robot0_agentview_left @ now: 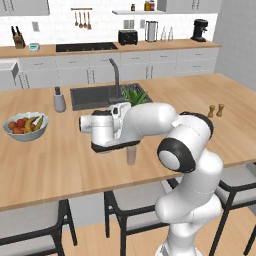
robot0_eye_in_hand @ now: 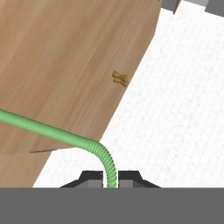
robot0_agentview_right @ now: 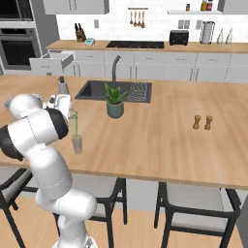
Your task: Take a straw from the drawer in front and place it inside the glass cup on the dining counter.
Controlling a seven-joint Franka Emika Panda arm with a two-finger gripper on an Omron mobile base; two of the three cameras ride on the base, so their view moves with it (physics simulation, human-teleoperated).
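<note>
My gripper [robot0_agentview_right: 71, 114] hovers just above the glass cup [robot0_agentview_right: 77, 144] on the dining counter [robot0_agentview_right: 160, 135], shut on the straw [robot0_agentview_right: 75, 125]. The thin green straw hangs down from the fingertips, and its lower end is just above the cup's rim. In the hand view the straw [robot0_eye_in_hand: 48, 131] bends at its ribbed joint and runs between the two dark fingertips [robot0_eye_in_hand: 94, 178] of the gripper [robot0_eye_in_hand: 110, 178]. From the left base the cup [robot0_agentview_left: 131, 156] stands under my white hand, near the counter's front edge. The drawer [robot0_agentview_right: 51, 62] stands pulled out at the far wall counter.
A fruit bowl [robot0_agentview_left: 25, 126] and a grey canister [robot0_agentview_left: 59, 101] sit left of the sink [robot0_agentview_left: 95, 95]. A potted plant [robot0_agentview_right: 115, 102] stands behind the cup. Two small shakers [robot0_agentview_right: 202, 122] are on the right. Stools [robot0_agentview_left: 30, 220] line the near edge.
</note>
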